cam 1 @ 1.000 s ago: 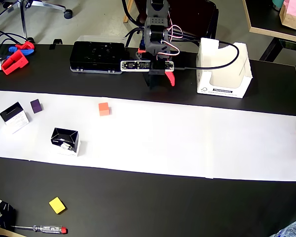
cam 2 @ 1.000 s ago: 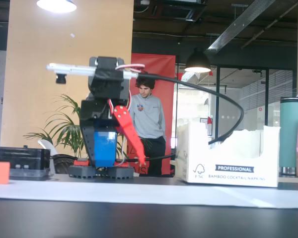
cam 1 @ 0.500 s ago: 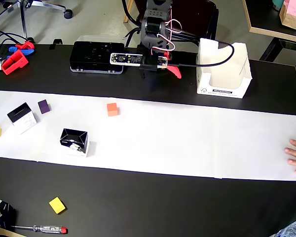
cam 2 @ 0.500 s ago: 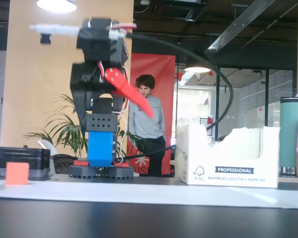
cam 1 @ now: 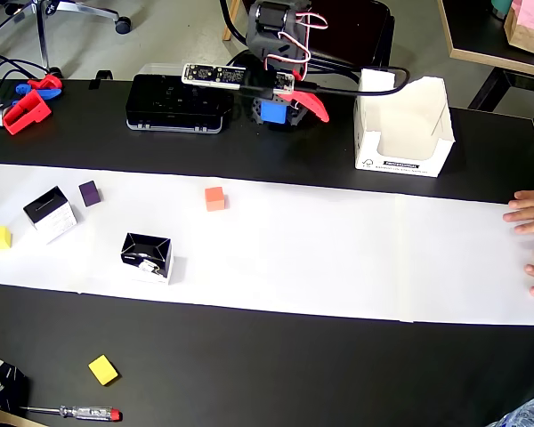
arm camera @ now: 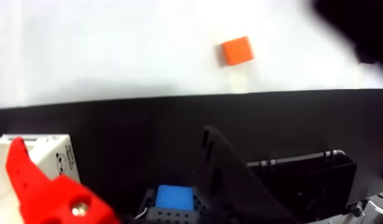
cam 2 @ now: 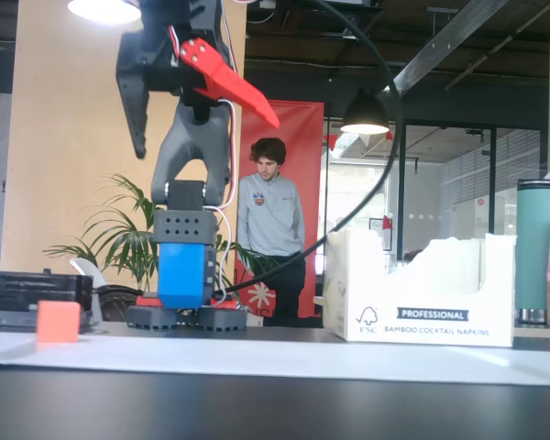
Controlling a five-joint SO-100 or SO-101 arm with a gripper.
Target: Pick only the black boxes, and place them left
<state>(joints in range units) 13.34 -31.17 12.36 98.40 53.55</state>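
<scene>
Black boxes sit on the white paper strip (cam 1: 338,258) well away from our hand (cam 1: 289,100), which is raised near the arm's base at the far edge of the tabletop (cam 1: 276,374). In the overhead view, one black box (cam 1: 148,256) lies below and to the left of the hand, its dark open face up. A second black box (cam 1: 50,213) lies farther left, just beside a purple cube (cam 1: 90,193) and near a yellow cube (cam 1: 0,237). An orange cube (cam 1: 214,198) is the closest object to the hand on the paper. Our hand is released and grasps nothing: in the fixed view its red finger (cam 2: 222,81) and dark finger (cam 2: 133,92) are spread wide apart. To the hand's right in the overhead view stands a white napkin carton (cam 1: 402,129). A black device case (cam 1: 176,102) lies just to its left. Another yellow cube (cam 1: 102,369) rests on the dark tabletop, well apart.
</scene>
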